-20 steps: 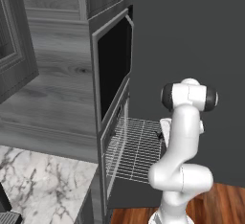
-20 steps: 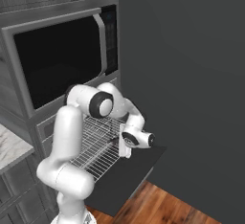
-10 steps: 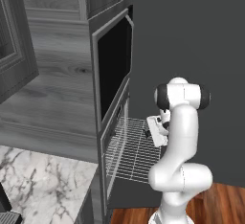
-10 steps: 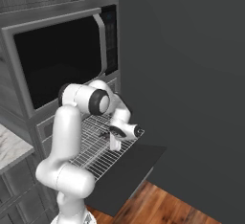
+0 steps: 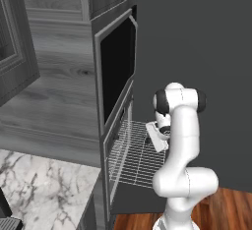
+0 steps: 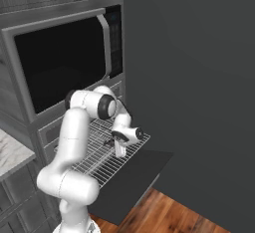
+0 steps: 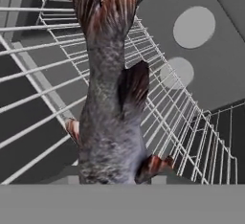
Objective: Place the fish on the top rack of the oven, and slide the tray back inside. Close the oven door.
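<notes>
Hand view gave you the fish (image 7: 112, 117) close up, hanging lengthwise from the claw with its pinkish-brown tail farthest from the camera, just over the wires of the top rack (image 7: 43, 98). You had the claw (image 6: 112, 140) closed on it; the finger tips themselves were hidden behind its body. From the base views, your rack (image 5: 140, 158) stood pulled out of the oven (image 5: 115, 71) above the lowered oven door (image 6: 137, 177), the claw (image 5: 148, 138) low over the grid.
</notes>
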Motion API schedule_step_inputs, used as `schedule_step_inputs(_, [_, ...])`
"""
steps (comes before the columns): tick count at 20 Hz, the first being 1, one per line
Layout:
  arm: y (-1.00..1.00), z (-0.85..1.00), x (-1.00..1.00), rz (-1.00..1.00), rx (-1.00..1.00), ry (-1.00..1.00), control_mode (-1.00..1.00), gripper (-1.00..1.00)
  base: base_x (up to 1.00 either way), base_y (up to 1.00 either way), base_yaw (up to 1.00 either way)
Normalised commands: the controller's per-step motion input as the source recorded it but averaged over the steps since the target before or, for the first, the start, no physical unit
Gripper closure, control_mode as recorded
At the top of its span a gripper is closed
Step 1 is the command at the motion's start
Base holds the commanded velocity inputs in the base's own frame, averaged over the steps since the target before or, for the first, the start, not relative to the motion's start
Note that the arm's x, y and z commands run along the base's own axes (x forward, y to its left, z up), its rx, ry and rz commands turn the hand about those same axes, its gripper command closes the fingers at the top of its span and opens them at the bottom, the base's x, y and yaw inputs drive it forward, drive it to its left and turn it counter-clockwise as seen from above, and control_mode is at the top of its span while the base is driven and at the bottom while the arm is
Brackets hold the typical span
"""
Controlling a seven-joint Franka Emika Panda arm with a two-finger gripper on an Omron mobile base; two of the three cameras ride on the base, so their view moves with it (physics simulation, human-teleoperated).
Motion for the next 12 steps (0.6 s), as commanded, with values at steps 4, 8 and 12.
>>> schedule_step_inputs(4, [-0.03, -0.57, 0.14, 0.11, -0.03, 0.0, -1.0, -1.0, 0.0, 0.0, 0.0])
schedule_step_inputs(8, [-0.17, -0.57, 0.08, 0.13, 0.0, -0.01, -1.0, -1.0, 0.0, 0.0, 0.0])
schedule_step_inputs(12, [-0.12, -0.53, 0.06, 0.13, 0.0, -0.04, -1.0, -1.0, 0.0, 0.0, 0.0])
